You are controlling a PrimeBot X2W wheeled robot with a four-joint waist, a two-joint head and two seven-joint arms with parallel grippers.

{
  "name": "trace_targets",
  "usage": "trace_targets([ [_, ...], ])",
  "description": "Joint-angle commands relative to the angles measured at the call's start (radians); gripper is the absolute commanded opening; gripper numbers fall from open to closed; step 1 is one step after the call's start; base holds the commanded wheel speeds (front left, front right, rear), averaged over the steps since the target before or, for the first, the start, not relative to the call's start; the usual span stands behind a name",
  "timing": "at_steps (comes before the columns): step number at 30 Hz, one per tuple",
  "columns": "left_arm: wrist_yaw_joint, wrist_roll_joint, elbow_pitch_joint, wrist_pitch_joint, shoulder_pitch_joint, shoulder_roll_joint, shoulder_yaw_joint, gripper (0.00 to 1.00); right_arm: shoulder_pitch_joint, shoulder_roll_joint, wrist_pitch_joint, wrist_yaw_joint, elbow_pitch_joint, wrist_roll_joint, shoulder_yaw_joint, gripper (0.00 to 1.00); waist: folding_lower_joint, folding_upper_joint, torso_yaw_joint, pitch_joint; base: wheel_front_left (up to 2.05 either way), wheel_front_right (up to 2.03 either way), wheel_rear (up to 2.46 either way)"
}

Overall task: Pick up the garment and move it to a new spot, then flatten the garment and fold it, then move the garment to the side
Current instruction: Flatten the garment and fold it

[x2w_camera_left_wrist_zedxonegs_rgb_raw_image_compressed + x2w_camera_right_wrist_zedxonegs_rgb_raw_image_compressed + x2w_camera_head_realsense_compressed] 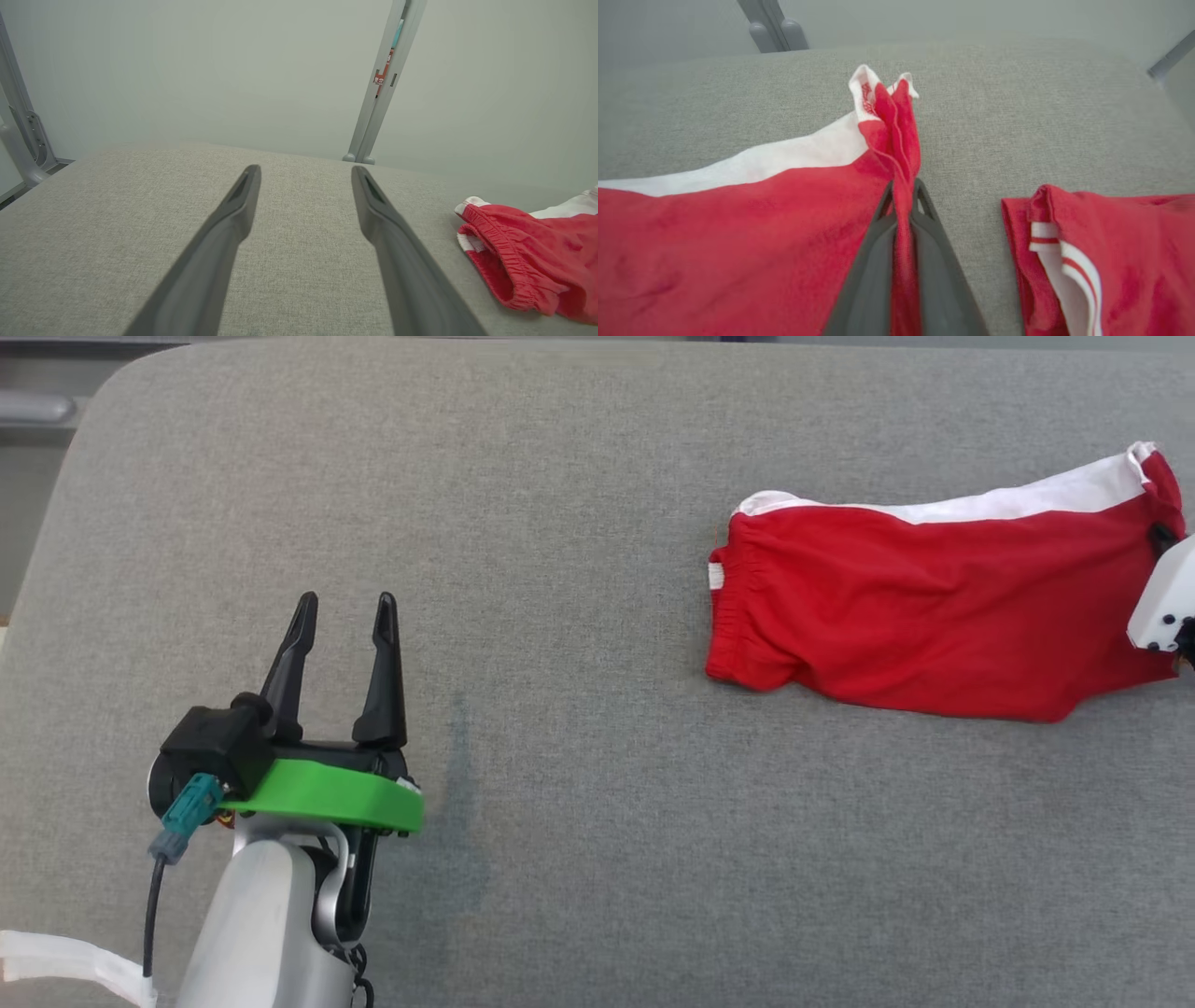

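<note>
A grey fabric-covered surface is spanning the whole head view, its rounded corner showing at the upper left. The garment, red with a white band along its far edge, is lying spread on the right part of this surface, its gathered elastic waist facing the left arm. A second stretch of red cloth, edged with white and red stripes, is lying just beside it in the right wrist view; whether it is part of the same garment cannot be told.

The left gripper is hovering over bare surface at the lower left, well apart from the garment, its two dark fingers standing spread with nothing between them. The right gripper is working at the garment's far right end, its fingers pressed together and pinching a fold of red cloth that is rising in a bunched peak beyond the tips. Its pale housing is showing at the right edge of the head view. A grey metal post is standing behind the surface.
</note>
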Motion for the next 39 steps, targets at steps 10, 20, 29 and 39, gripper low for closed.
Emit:
trace_targets([
  [10,-0.002,-0.017,0.019,0.0,0.033,0.002,0.002,1.0,-0.031,0.079,-0.001,-0.002,-0.062,-0.075,0.034,0.0,0.0,-0.0001,-0.037,-0.065,0.0,0.0,0.0],
  [20,-0.002,-0.028,0.022,0.0,0.043,0.002,-0.005,1.0,-0.015,0.246,0.05,-0.002,-0.192,-0.119,0.057,0.0,0.0,-0.0001,-0.021,-0.08,0.0,0.0,0.0],
  [29,-0.002,-0.036,0.019,0.0,0.036,0.002,-0.004,1.0,0.002,0.354,0.105,-0.002,-0.19,-0.172,0.05,0.0,0.0,-0.0001,-0.003,-0.062,0.0,0.0,0.0],
  [39,-0.002,-0.048,0.025,0.0,0.02,0.002,-0.022,1.0,0.004,0.432,0.141,-0.002,-0.113,-0.202,0.003,1.0,0.0,-0.0001,0.016,-0.051,0.0,0.0,0.0],
])
